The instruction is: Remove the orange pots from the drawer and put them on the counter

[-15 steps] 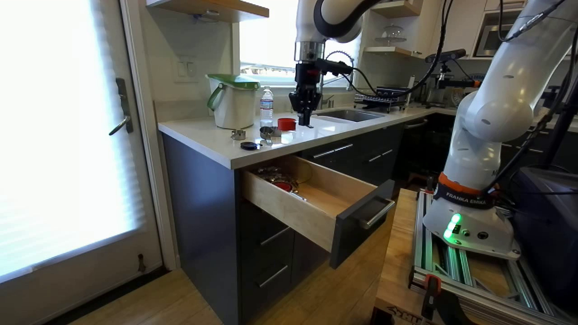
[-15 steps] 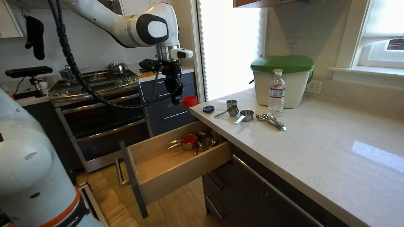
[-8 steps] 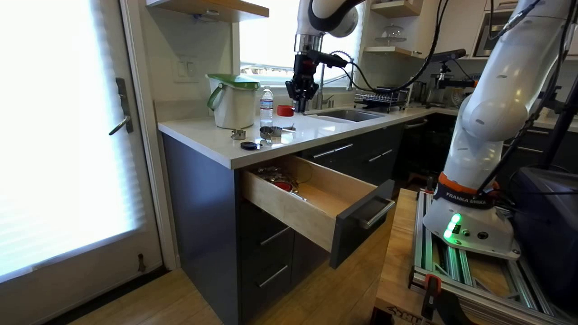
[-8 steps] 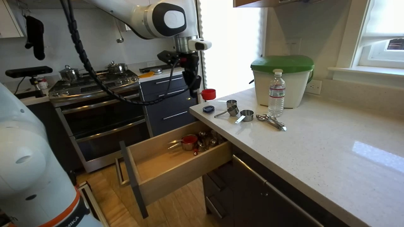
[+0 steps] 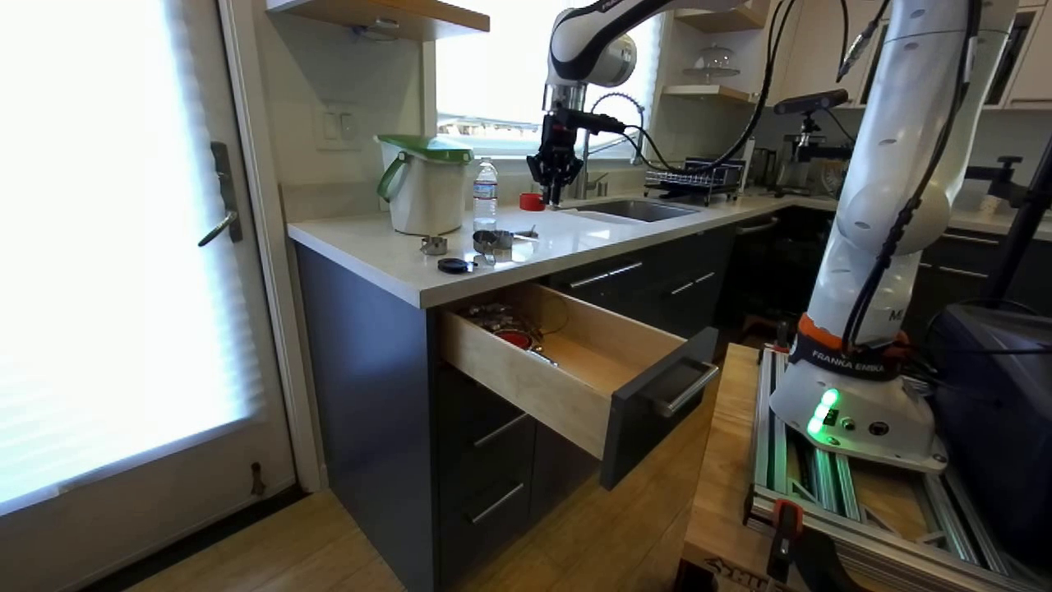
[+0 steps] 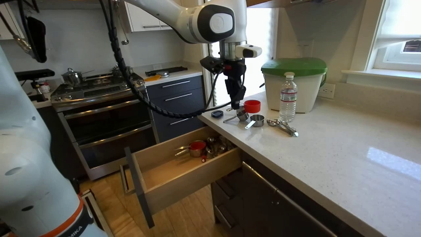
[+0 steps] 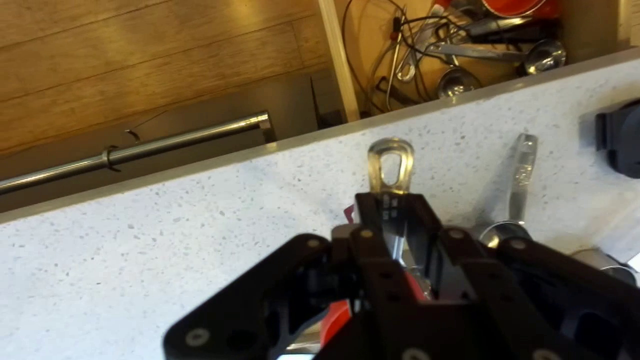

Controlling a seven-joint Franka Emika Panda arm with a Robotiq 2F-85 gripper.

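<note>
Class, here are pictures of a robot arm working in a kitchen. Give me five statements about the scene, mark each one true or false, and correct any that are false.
1. The gripper holds a red measuring cup by its handle. True.
2. The drawer is closed. False: the drawer stands open, with a metal spoon among the things inside.
3. The clear bottle stands upright on the counter. True.
4. The bin has a blue lid. False: the lid is green.
5. A cup with a red inside is in the drawer. True.
</note>
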